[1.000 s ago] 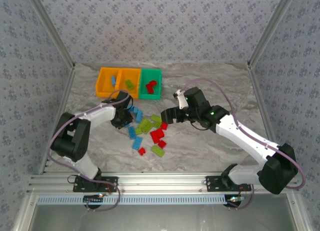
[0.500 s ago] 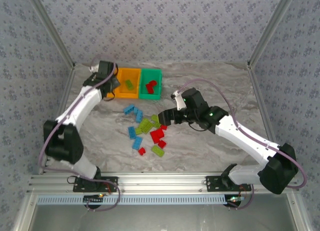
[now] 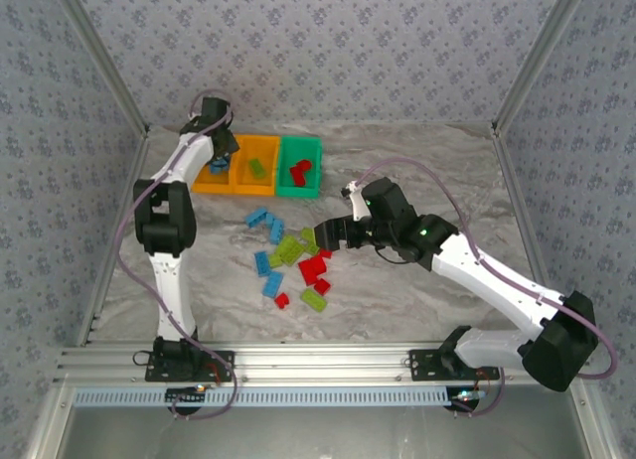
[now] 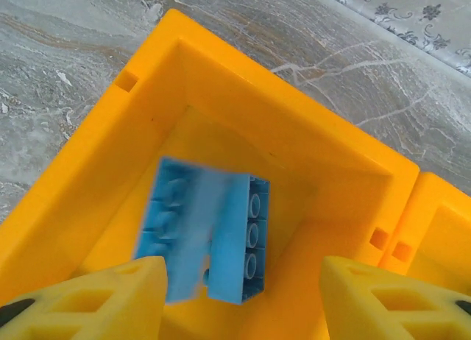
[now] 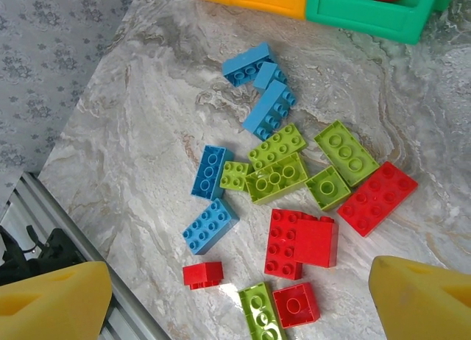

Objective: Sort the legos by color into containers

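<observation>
- Left hand (image 4: 243, 302) is parked right over the left orange plastic bin (image 4: 96, 160). Its yellow fingers (image 4: 96, 296) are partly open with nothing pinched.
- Inside that bin lies a blue studded plastic brick (image 4: 239, 244). A second blue brick (image 4: 180, 233) is right against it, but it's too blurred to make out properly.
- Right hand (image 3: 326, 234) hovers over the loose pile on the grey marbled desk (image 5: 140, 97), spread wide and empty.
- The pile's a mix, with several touching:
  - blue bricks (image 5: 268, 108) toward the bins
  - lime green bricks (image 5: 276, 178) in the middle
  - red bricks (image 5: 302, 241) on the near side
- Middle orange bin (image 3: 256, 190) has a lime green brick (image 3: 257, 167) in it.
- Over at the right end, the green plastic bin (image 3: 298, 191) holds red legos (image 3: 298, 171).
- All three bins are joined in a row at the far side of the desk.
</observation>
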Tool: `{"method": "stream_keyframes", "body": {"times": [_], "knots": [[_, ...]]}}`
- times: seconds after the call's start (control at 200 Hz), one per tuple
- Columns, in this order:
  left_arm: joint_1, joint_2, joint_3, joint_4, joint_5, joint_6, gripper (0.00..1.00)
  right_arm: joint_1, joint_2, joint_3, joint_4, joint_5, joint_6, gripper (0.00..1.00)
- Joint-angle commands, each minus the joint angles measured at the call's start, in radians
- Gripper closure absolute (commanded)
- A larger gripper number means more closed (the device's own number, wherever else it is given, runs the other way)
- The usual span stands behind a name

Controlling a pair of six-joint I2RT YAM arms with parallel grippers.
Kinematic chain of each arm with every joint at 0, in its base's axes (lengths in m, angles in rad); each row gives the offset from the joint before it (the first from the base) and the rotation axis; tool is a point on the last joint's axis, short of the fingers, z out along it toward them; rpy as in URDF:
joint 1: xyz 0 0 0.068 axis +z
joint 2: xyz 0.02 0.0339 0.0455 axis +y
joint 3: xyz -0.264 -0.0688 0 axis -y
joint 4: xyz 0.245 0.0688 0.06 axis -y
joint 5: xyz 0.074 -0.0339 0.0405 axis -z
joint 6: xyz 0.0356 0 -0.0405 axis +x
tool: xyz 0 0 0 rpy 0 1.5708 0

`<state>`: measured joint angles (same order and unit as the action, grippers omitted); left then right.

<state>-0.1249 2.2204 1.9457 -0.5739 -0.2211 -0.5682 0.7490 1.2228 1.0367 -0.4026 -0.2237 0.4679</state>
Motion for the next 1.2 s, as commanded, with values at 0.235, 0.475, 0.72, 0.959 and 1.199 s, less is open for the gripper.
{"method": "stream_keyframes", "body": {"times": [0.235, 0.475, 0.72, 0.959, 1.199], "knots": [[-0.087, -0.634, -0.447, 0.099, 0.099, 0.004, 0.44, 0.011, 0.05, -0.013, -0.02, 0.212, 0.023, 0.07], [-0.383, -1.056, -0.723, 0.042, -0.01, 0.341, 0.31, 0.053, 0.3, 0.115, -0.033, 0.24, -0.043, 0.09], [-0.565, -1.26, -0.759, -0.275, 0.046, 0.538, 0.22, 0.12, 0.587, 0.347, -0.133, 0.236, -0.108, 0.15], [-0.573, -1.51, -1.027, -0.181, 0.125, 0.797, 0.05, 0.169, 0.721, 0.422, -0.161, 0.252, -0.163, 0.13], [-0.571, -1.588, -1.069, -0.149, 0.218, 0.869, 0.01, 0.176, 0.849, 0.525, -0.23, 0.202, -0.282, 0.15]]}}
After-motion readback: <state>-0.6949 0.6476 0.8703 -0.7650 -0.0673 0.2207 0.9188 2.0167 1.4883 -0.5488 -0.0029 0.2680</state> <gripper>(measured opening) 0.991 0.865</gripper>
